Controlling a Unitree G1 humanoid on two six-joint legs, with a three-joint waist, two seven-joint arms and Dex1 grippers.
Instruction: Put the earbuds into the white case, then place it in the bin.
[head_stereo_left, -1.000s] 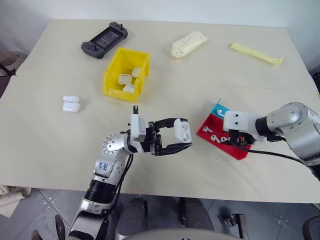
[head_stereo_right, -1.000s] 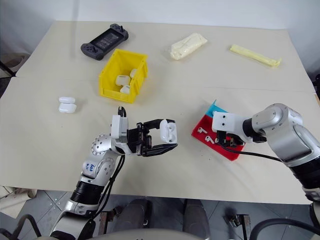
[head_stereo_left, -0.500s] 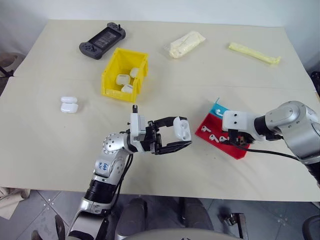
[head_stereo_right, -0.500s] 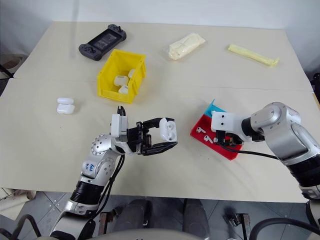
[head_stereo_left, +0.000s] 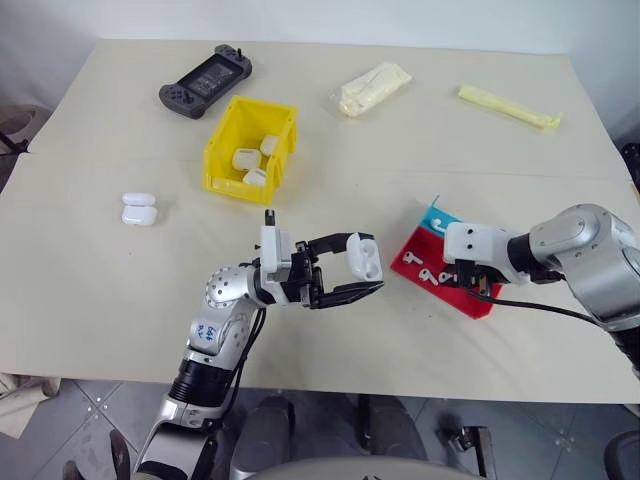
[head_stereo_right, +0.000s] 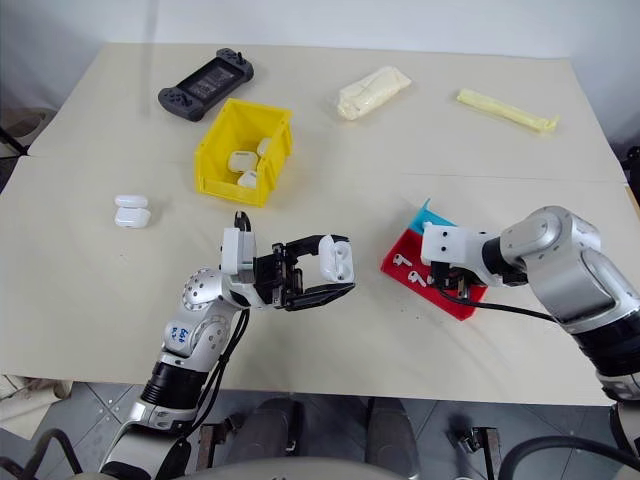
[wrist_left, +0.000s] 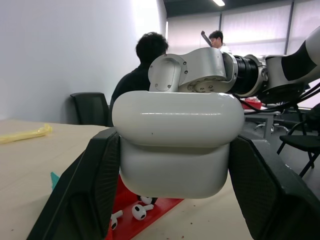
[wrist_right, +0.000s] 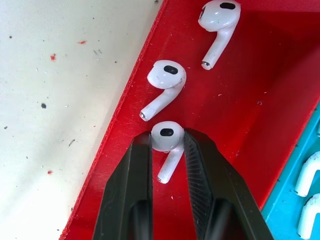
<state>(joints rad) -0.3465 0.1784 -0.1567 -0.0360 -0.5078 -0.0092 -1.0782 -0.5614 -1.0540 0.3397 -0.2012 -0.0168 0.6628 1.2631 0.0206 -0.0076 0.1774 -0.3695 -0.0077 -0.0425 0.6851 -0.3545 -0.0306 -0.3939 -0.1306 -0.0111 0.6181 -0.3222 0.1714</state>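
- Left eye view: the left gripper (head_stereo_left: 366, 271) clamps the white case (head_stereo_left: 364, 260) between its two black fingers, above the cream table (head_stereo_left: 90, 290); the case is a glossy rounded pebble with its lid flipped up. At 11 o'clock from it stands the bin (head_stereo_left: 252, 150), bright yellow thick-rimmed plastic, with identical white cases (head_stereo_left: 250, 160) inside. At 9 o'clock from the bin, well apart, lies a single white case (head_stereo_left: 139, 208). At 11 o'clock from the bin lies a dark grey game console (head_stereo_left: 205, 80). A blue label on the left forearm has writing too small to read.
- Right eye view: the right gripper (head_stereo_right: 446, 287) points down into the flat red and blue tray (head_stereo_right: 432, 278), at 3 o'clock from the held case. Two pale yellow plastic packets (head_stereo_right: 375, 91) lie toward the table's far edge.
- Left wrist view: the case fills the gap between the fingers, both pressing its smooth sides; below it, small earbuds lie on the red tray. People sit in the background.
- Right wrist view: the jaws stand narrowly apart, closed on the head of one of the earbuds (wrist_right: 167, 136), glossy white with a short stem and a dark oval spot. Two more lie at 12 o'clock from it on the scratched red plastic; others rest in the blue part.
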